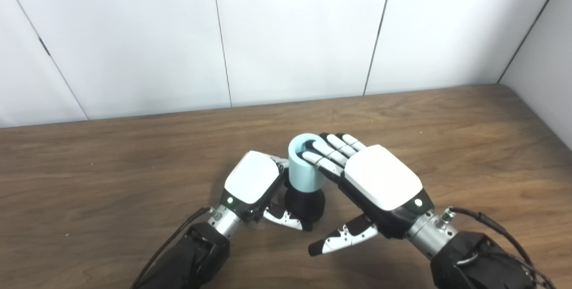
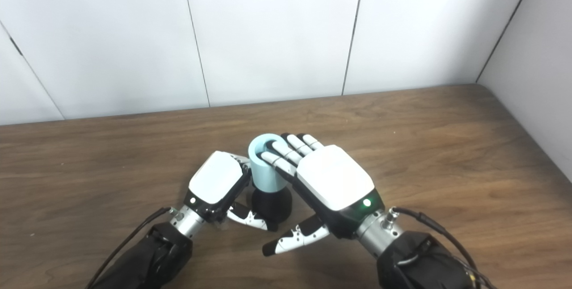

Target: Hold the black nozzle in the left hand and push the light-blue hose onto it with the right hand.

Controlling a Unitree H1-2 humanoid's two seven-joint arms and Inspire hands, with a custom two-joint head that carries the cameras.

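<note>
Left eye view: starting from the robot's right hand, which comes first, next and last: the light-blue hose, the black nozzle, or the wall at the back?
1. Light-blue hose: the right hand has its fingers lying across its open top.
2. Black nozzle: directly under the hose, left of the right hand's thumb.
3. Wall: beyond the table's far edge.

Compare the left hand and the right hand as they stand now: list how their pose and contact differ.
The left hand is curled around the black nozzle, low by the table; the right hand is flat, fingers extended.
The left hand grips from the side; the right hand lays its fingers over the top of the light-blue hose.
The left thumb wraps the nozzle; the right thumb sticks out free.
Both touch the same upright stack.
</note>
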